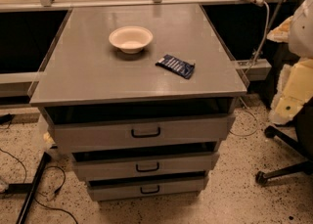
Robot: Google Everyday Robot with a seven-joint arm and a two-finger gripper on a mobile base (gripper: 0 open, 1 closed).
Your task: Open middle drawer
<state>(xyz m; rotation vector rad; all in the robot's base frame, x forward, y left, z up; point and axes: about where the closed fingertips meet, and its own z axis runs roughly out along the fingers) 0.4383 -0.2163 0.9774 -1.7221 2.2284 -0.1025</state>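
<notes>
A grey metal cabinet (137,61) stands in the middle of the camera view with three stacked drawers in its front. The middle drawer (98,168) is the second one, a low grey front panel with a small black bar handle (147,168). A dark gap shows above its front. The taller top drawer (88,135) sits above it and the narrowest bottom drawer (112,190) below it. My gripper is in view. A white blurred shape (303,22) at the right edge is my right gripper.
A cream bowl (130,38) and a dark blue snack packet (175,65) lie on the cabinet top. An office chair base (286,169) stands to the right. Cables and a black stand leg (32,191) lie on the floor at left.
</notes>
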